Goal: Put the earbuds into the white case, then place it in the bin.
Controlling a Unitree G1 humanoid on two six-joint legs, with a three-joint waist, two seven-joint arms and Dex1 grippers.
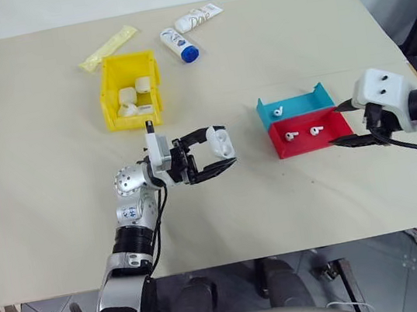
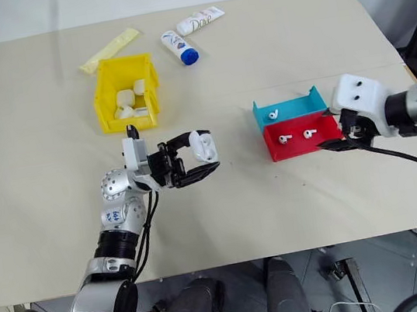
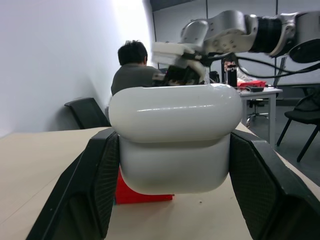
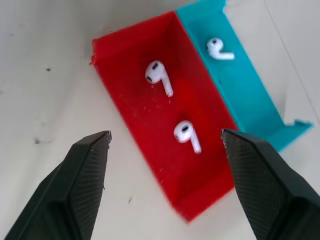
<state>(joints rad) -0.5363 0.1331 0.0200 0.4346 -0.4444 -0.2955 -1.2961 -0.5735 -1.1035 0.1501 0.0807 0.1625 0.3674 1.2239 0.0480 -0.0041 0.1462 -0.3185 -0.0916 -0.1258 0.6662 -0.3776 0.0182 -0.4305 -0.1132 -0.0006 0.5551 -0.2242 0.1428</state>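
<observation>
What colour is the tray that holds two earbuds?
Red. The tray with two earbuds shows best in the right wrist view.

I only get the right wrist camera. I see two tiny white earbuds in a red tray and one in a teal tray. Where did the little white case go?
Observer: The glossy white rounded case is clamped in the left gripper, off the cream table, left of the trays.
Operator: Is its lid open?
Observer: It looks open in the left eye view; the two earbud wells show.
Operator: Where's the yellow bin?
Observer: The bright yellow plastic bin sits farther back on the left, with white cases already inside.
Operator: Anything else up there?
Observer: Two white tubes with blue print lie behind the bin.
</observation>
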